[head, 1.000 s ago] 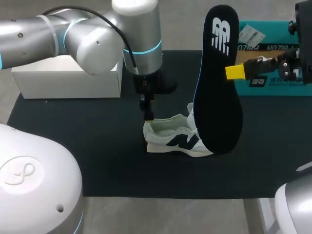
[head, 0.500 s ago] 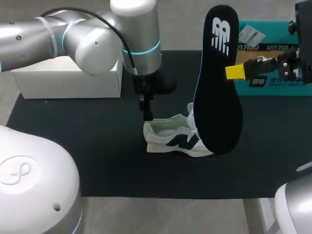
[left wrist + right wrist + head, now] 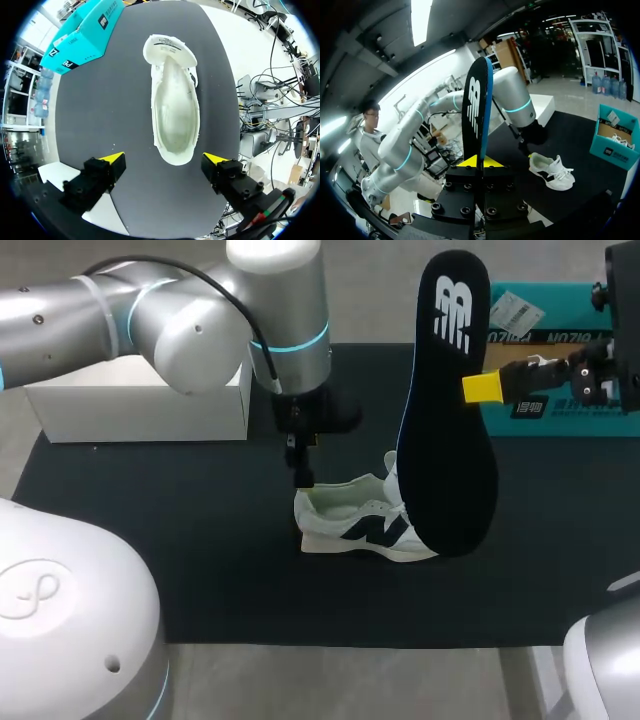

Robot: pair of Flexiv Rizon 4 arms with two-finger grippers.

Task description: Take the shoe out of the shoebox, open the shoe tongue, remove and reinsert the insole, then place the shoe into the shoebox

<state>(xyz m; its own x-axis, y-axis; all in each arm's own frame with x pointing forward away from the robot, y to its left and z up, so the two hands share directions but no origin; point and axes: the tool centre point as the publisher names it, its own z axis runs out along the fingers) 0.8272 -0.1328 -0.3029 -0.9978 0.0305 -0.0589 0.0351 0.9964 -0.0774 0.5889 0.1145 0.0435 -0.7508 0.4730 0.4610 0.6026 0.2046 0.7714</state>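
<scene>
A white shoe with a dark side mark lies on the black mat. From the left wrist view I look straight down into its hollow inside. My left gripper hangs open just above the shoe's heel, its fingers well apart; in the head view it stands over the heel end. My right gripper is shut on a dark insole, held upright above the table. In the head view the insole hides the shoe's toe. The teal shoebox stands at the back right.
A white box lid lies at the back left of the mat. The teal shoebox also shows in the right wrist view, past the shoe. The front part of the mat is bare.
</scene>
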